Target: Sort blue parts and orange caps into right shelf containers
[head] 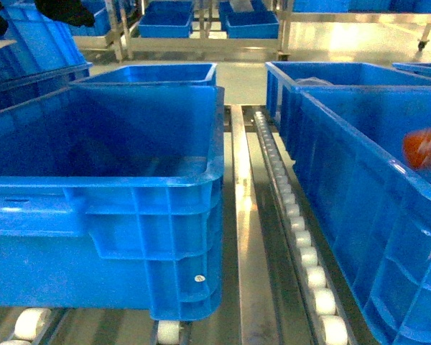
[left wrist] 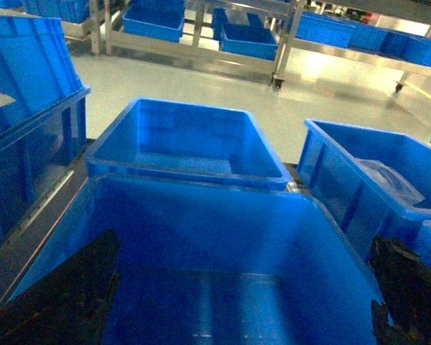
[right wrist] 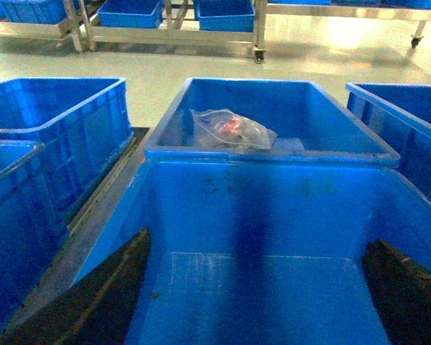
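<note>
My left gripper (left wrist: 237, 305) is open, its dark fingers (left wrist: 65, 295) spread wide above the bare floor of a blue container (left wrist: 201, 215). My right gripper (right wrist: 251, 305) is also open and holds nothing; it hangs over another bare blue container (right wrist: 273, 208). Just behind that one, a container (right wrist: 273, 93) holds a clear bag (right wrist: 230, 129) with something red-orange inside. A blurred orange shape (head: 425, 147) shows at the right edge of the head view, over the near right container (head: 373, 208); I cannot tell what it is. No blue parts are in view.
A roller track (head: 296, 215) and metal rails run between the left crate (head: 100, 187) and the right crates. More crates stand behind (head: 151, 73) and at the far left (head: 29, 50). Metal racks with blue bins (head: 201, 25) stand across the pale floor.
</note>
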Controlling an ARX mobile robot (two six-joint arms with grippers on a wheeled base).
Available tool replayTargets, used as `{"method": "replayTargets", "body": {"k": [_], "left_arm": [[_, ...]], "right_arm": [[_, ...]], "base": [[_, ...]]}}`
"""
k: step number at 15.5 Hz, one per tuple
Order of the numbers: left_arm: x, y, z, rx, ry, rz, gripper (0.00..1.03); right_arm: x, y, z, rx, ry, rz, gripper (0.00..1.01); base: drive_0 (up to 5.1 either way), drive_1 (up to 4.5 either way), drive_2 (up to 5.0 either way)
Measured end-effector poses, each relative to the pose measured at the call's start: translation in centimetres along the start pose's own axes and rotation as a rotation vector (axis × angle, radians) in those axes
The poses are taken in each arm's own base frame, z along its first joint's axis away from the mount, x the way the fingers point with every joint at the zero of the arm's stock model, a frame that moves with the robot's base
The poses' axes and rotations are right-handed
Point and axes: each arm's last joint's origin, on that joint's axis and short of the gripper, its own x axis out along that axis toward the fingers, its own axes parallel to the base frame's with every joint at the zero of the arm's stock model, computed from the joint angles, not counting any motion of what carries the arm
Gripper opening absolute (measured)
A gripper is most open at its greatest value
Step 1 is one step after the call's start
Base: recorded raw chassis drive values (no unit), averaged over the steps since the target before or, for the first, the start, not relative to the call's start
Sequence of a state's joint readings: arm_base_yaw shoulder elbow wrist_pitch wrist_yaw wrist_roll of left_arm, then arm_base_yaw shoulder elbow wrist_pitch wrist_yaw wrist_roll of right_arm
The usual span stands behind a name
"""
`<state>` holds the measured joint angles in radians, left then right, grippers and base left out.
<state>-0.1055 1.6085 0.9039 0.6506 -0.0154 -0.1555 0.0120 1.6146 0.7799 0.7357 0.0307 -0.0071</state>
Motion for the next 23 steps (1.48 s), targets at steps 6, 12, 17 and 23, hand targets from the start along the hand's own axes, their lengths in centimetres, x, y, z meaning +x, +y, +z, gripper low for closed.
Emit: {"method": "replayTargets", "body": {"k": [6,12,17,23], "left_arm": [[-6.0,1.6,-2.9,0.127,-0.076,0.085,0.52],[-13.3,3.5,-6.2,0.135,-0.055,0.096,0.02],[-16.5,3.3,-7.5,0.137,-0.051,0.086,0.02],[-19.4,3.4,-9.5,0.136,-0.032,0.088,0.02]], "right_arm": [[-6.2,-0.3,-2.2,0.009,-0.103,0.020,0.45],[-12.6,-0.4,-4.9,0.009,-0.088,0.021,0.02],[-15.6,-0.5,-5.9,0.009,-0.086,0.021,0.02],[-18.2,-0.5,-7.0,0.009,-0.094,0.021,0.02]], "base": [[0.0,0.00,0.0],[0.0,0.00,0.0],[0.0,0.00,0.0],[0.0,0.00,0.0]]}}
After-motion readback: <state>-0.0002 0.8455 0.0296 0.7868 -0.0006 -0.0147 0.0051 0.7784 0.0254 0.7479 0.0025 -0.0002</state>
